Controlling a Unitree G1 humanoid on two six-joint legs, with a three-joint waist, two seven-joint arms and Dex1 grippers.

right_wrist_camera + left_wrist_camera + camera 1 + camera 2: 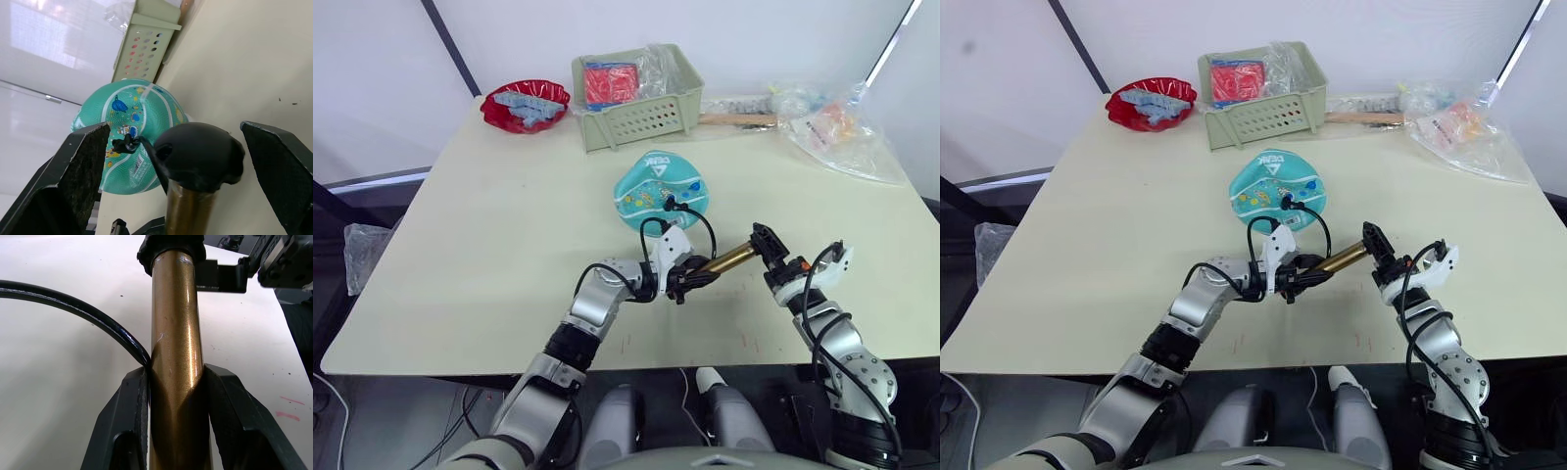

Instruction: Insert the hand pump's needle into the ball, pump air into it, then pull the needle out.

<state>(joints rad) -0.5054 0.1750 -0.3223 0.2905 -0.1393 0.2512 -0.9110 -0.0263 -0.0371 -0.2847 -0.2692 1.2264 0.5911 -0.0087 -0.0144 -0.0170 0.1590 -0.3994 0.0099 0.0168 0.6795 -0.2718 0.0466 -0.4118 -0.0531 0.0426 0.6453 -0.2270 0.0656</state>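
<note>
The short hand pump with its shiny gold-bronze metal barrel (729, 259) hangs just above the pale table (489, 245), near the front edge, and points across between the two arms. The left gripper (690, 278) has its two black fingers shut tight on the barrel (the left wrist view shows a finger pressed on each side of it). The right gripper (766, 242) sits at the pump's black end cap with its fingers spread wide apart, one on each side of the cap and not touching it, which the right wrist view shows best. A thin black hose (705, 223) loops from the pump up to the teal rubber ball with little cartoon prints (660, 190), which looks soft and flat, and the hose's black fitting (126, 144) sits on the ball. Behind the ball stand a pale green plastic basket (636, 117), a red bowl (524, 106) and clear plastic bags (837, 127) near the far edge. The left side of the table has lots of bare room.
</note>
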